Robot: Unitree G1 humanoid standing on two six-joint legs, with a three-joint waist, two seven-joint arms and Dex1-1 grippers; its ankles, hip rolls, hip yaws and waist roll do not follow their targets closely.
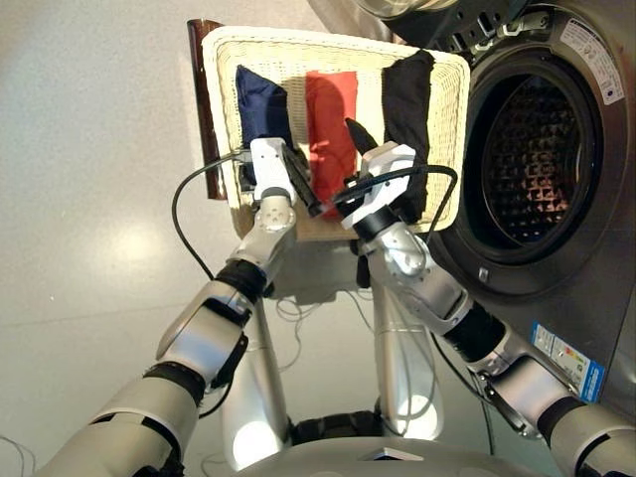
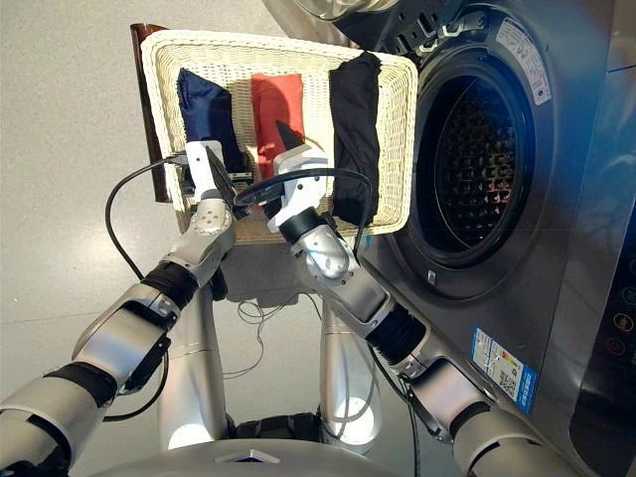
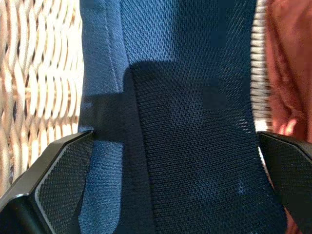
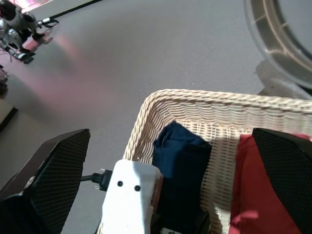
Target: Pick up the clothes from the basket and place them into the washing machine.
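Nearest the robot, the left pincer [image 1: 298, 184] hangs low over the near end of a navy blue cloth [image 1: 260, 104], its two black textured fingers [image 3: 58, 180] spread wide either side of the mesh-weave fabric; whether they touch it cannot be told. Beside it, the right pincer [image 1: 363, 139] is also spread open and holds nothing (it hovers above the red-orange cloth [image 1: 331, 109]). All the pieces lie in a cream-white woven wicker basket [image 1: 338, 45], folded into long strips side by side, their long axes running from the robot toward the far rim: navy on the left, red-orange in the middle, a black garment [image 1: 409, 109] on the right. To the right stands the dark grey washing machine [image 1: 556, 229], its perforated metal drum [image 1: 527, 164] open.
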